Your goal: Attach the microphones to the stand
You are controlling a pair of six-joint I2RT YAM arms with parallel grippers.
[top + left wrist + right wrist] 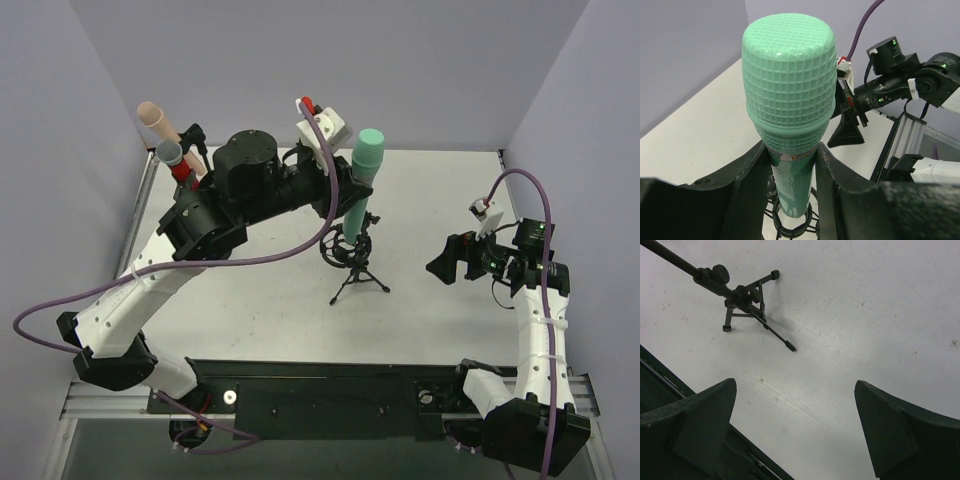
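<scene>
My left gripper [345, 205] is shut on the teal-green microphone [362, 178], holding it upright by its handle. In the left wrist view the fingers [747, 172] clamp the microphone [788, 85] just below its head. Its lower end is at the black ring mount [796, 226] of the small tripod stand [353, 262]. The pale pink microphone [157, 121] and the red microphone with a silver head [173, 157] stand tilted at the far left, behind my left arm. My right gripper [445, 268] is open and empty, right of the stand. The right wrist view shows it [795, 385] above bare table.
The stand's tripod legs [747, 300] show in the right wrist view, ahead and to the left of the right gripper. Purple walls close in the white table [440, 200] on three sides. A black rail [320, 385] runs along the near edge.
</scene>
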